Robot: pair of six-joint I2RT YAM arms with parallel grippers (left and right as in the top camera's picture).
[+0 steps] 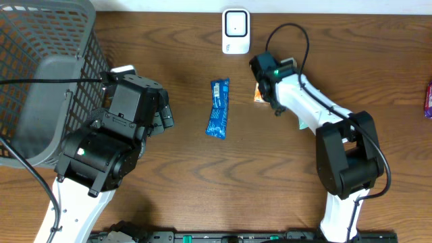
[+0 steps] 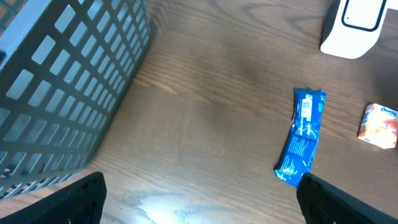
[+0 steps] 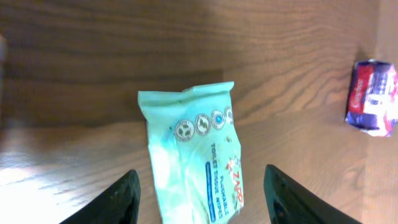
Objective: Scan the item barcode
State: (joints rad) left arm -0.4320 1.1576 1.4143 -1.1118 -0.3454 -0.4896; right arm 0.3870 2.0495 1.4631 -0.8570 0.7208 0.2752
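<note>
The right gripper (image 3: pixel 202 196) has its jaws apart, and the pale green plastic pack of wipes (image 3: pixel 196 155) lies below its fingers on the brown wooden desk (image 1: pixel 189 175), right of the middle, not gripped. The left gripper (image 2: pixel 205 208) is wide open and empty beside the grey mesh basket (image 1: pixel 40 81) at the left edge. The white box-shaped scanner (image 1: pixel 235 30) stands at the far edge, and a long blue wrapper (image 1: pixel 218 108) lies in the middle.
</note>
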